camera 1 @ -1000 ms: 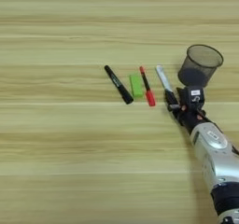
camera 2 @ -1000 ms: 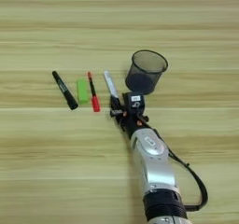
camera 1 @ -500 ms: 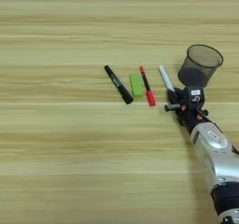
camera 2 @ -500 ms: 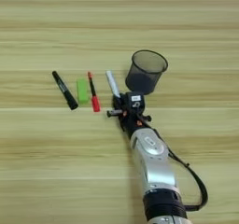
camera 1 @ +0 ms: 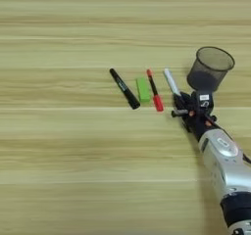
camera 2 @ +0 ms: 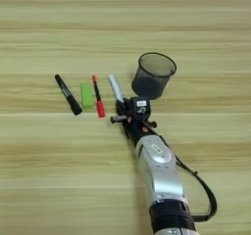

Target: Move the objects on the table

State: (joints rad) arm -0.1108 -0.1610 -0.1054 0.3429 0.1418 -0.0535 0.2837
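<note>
Four small items lie in a row on the table [camera 1: 59, 146]: a black marker [camera 1: 124, 88], a green block [camera 1: 143, 89], a slim red marker [camera 1: 155, 90] and a white-grey marker [camera 1: 171, 82]. All of them point away and slightly left. My right gripper [camera 1: 180, 103] sits over the near end of the white-grey marker, so its black cap is hidden there. The silver forearm [camera 2: 157, 165] comes up from the bottom edge. A black mesh cup [camera 2: 153, 75] stands upright just right of the gripper.
Bare wood stretches to the left of the black marker [camera 2: 68, 94], behind the row, and in front of it. The cup [camera 1: 208, 70] stands close to the gripper's right side, a little beyond it.
The gripper has stayed at the near end of the white-grey marker with only a small shift. About as much of the marker's white barrel shows as before. Nothing else moved.
</note>
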